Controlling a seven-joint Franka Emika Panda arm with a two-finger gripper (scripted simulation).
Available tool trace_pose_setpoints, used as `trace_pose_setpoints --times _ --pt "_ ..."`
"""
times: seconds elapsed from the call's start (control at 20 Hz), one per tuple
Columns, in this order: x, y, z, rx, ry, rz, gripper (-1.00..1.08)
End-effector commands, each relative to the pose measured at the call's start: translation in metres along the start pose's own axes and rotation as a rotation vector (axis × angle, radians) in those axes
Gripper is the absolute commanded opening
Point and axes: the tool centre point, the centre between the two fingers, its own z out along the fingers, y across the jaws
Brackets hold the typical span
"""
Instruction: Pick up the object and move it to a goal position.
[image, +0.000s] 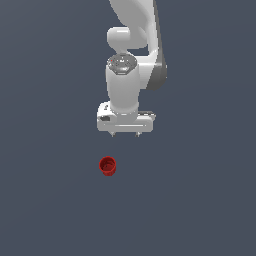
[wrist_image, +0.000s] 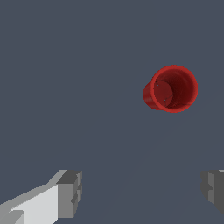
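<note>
arm hangs vertical, wrist pointing straight down, gripper (image: 125, 134) jaws spread wide and empty, above the worktop (image: 50, 200). one red bucket (image: 107, 166), upright, mouth up, sits apart from the jaws, offset toward the exterior view's left. one arm, one bucket.

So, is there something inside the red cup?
The red cup looks empty: the wrist view shows its bare red floor and inner wall. Part of the inside, under the near rim, is hidden. The gripper holds nothing.
</note>
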Motion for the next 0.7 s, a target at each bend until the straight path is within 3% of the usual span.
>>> trace_pose_setpoints --times 0.0,0.65 --pt "0.0 0.0 0.0 0.0 0.0 0.0 1.0" --pt "-0.0017 -0.0001 -0.0088 -0.009 0.006 -0.038 1.0"
